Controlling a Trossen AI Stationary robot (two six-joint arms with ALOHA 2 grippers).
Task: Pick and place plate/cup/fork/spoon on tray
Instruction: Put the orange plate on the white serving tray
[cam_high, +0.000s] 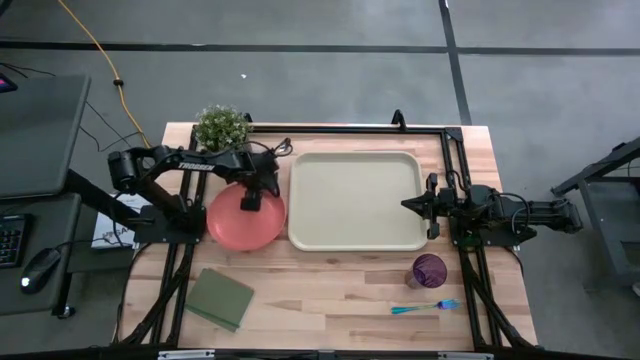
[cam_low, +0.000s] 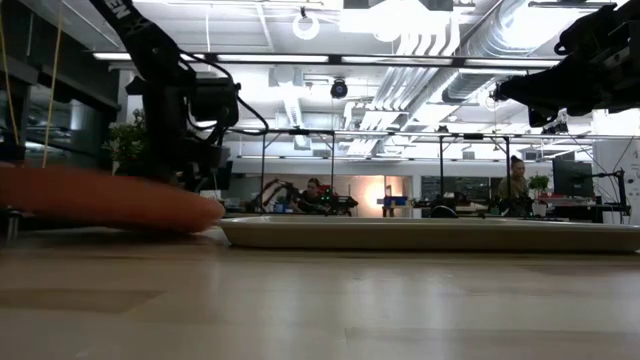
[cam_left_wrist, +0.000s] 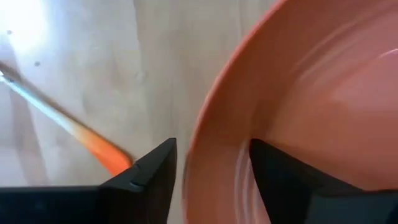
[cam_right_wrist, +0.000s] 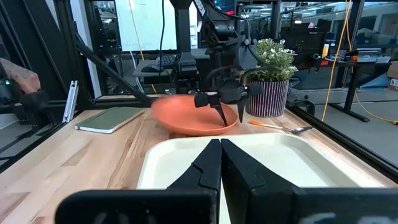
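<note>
The orange-red plate (cam_high: 240, 222) is left of the beige tray (cam_high: 357, 200). My left gripper (cam_high: 250, 197) is closing on the plate's far rim. My right gripper (cam_high: 408, 205) is shut and empty. It hovers well above the tray's right edge, as the low view (cam_low: 520, 92) shows. The purple cup (cam_high: 430, 270) stands upright on the table near the right front. The blue fork (cam_high: 425, 308) lies flat in front of the cup. The orange-handled spoon (cam_right_wrist: 281, 127) lies on the table beside the plant pot, beyond the plate. My left gripper straddles the plate's far rim (cam_left_wrist: 200, 134), with one finger (cam_left_wrist: 283, 171) inside the plate and one (cam_left_wrist: 152, 171) outside. The fingers come from above, pointing down. The plate sits tilted; whether its low side rests on the table I cannot tell.
A potted plant (cam_high: 222, 127) stands at the far left corner. A flat green pad (cam_high: 220, 297) lies at the front left. A black frame rail (cam_high: 350, 130) runs along the far edge. There is bare wood between the pad and the cup.
</note>
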